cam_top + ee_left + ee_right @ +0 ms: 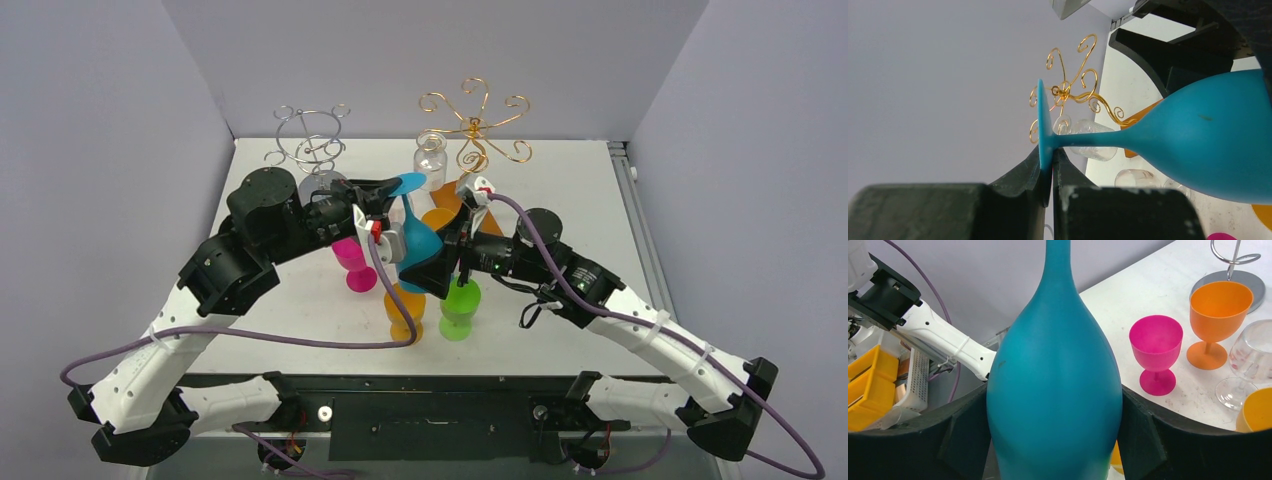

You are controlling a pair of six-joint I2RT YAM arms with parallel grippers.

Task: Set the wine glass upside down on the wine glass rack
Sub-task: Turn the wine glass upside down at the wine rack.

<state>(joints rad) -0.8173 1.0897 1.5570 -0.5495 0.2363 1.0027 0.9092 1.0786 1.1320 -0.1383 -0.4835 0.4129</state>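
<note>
Above the worktop (570, 190), one teal wine glass (418, 245) hung tilted, foot pinched in the left claw (1050, 160), bowl clamped in the right claw (1054, 430); two racks stood behind, a silver rack (310, 140) and a gold rack (475, 125).

You have bright, even, diffuse light from overhead; shadows on the table (580, 170) are soft. In your left wrist view, the left claw (1051, 165) is blurred along the lower edge.

From here: a turquoise wine glass (418, 250), a gold rack (474, 128), a silver rack (310, 148), a pink goblet (352, 260), a green goblet (461, 300), an orange goblet (405, 303), and a white tabletop (570, 180).
</note>
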